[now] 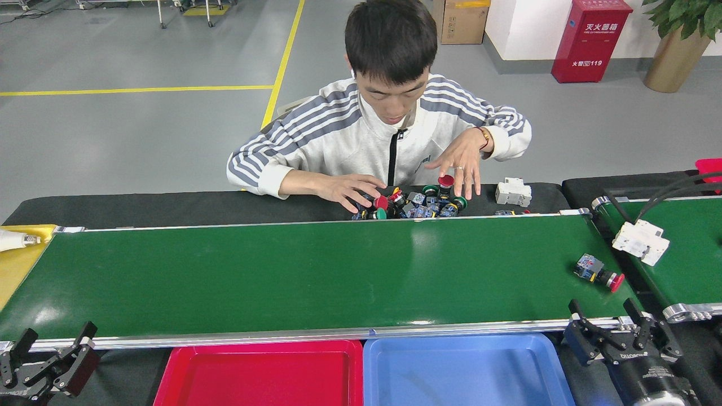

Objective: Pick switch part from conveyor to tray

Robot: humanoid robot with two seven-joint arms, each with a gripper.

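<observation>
A switch part (598,272) with a red mushroom cap and a blue-grey body lies on its side at the right end of the long dark-green conveyor (293,276). My right gripper (604,311) stands open at the belt's near rail, just below that part, with nothing between its fingers. At the bottom left, my left gripper (53,337) is open and empty by the near rail. A red tray (169,378) and a blue tray (541,361) sit side by side below the belt's near edge.
A person sits across the belt with both hands over a pile of switch parts (412,203) on black cloth. A white breaker (513,192) lies beside the pile. Another white breaker (641,242) rests on a separate green belt (694,265) at right.
</observation>
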